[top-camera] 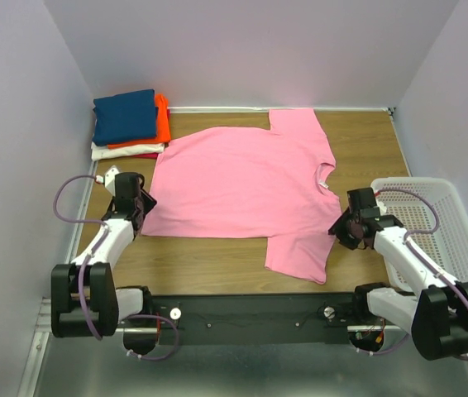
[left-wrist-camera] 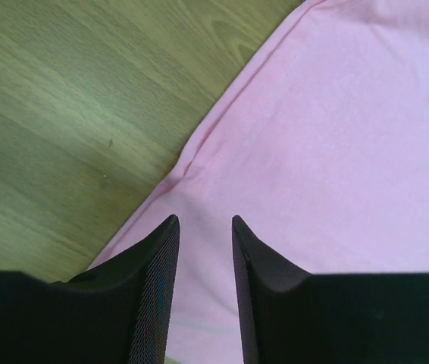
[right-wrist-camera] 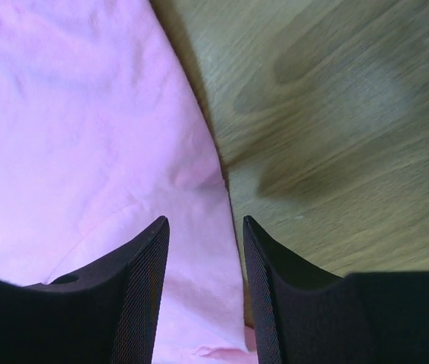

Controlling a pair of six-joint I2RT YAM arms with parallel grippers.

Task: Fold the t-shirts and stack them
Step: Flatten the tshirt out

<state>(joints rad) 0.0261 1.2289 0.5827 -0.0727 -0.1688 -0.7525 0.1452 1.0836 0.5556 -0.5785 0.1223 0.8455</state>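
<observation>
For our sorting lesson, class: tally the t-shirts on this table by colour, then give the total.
Pink t-shirt: 1
Navy t-shirt: 1
Orange t-shirt: 1
White t-shirt: 1
Red t-shirt: 1 (only an edge shows)
Total: 5

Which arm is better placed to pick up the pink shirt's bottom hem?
Probably the left. The left gripper hangs open right over a hem corner of the pink t-shirt, while the right gripper sits at the opposite, collar end.
</observation>
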